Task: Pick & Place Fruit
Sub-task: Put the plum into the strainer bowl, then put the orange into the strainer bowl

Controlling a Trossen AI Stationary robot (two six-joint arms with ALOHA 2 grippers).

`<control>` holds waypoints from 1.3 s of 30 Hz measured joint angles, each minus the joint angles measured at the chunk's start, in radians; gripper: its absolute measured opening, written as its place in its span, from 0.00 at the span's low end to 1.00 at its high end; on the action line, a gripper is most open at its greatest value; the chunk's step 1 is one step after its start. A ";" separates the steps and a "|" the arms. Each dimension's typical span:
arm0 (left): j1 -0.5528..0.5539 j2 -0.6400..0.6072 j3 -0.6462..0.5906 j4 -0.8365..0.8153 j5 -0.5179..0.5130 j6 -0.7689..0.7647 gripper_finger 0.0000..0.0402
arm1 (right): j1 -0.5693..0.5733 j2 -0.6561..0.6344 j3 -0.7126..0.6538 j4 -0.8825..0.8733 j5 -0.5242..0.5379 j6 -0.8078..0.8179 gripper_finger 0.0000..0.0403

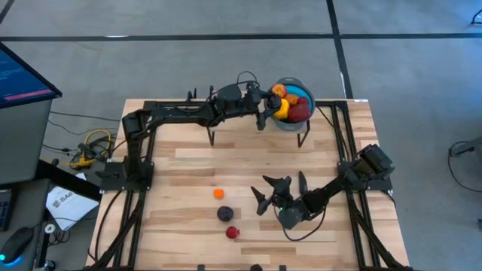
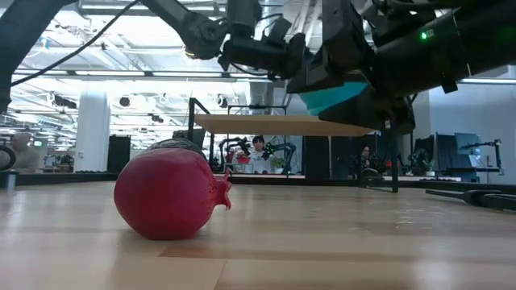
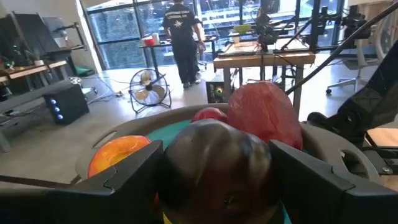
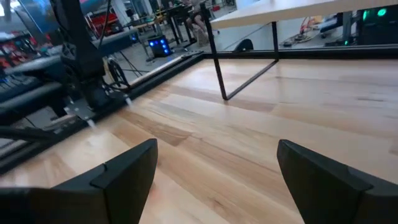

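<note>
The left gripper [image 3: 214, 171] holds a dark purple rounded toy fruit [image 3: 217, 165] over the fruit-filled blue bowl [image 1: 295, 120]. The right gripper [image 1: 280, 190] hovers open near three fruits [image 1: 225, 214] on the wooden table [image 1: 188, 165].

No legible text, label, brand, number or sign found in any view. Printed marks noted on white paper [image 1: 63, 205] on the floor left of the counter, too small to read. Lines of content noted on monitor [image 1: 22, 75] at far left, unreadable. Light emblem noted on the back of a person's dark shirt [image 3: 181, 23] in the room beyond, not decipherable.
</note>
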 joint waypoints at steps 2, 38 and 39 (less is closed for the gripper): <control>0.000 0.000 0.000 0.004 0.008 0.000 0.69 | -0.003 0.001 0.010 0.001 -0.003 -0.020 0.80; -0.390 -1.032 -0.682 -0.456 -0.086 0.178 0.77 | -0.140 -0.003 0.018 0.118 -0.607 -0.137 0.80; -0.424 -1.084 -0.745 -0.458 -0.093 0.152 0.77 | -0.150 -0.003 0.024 0.126 -0.647 -0.159 0.80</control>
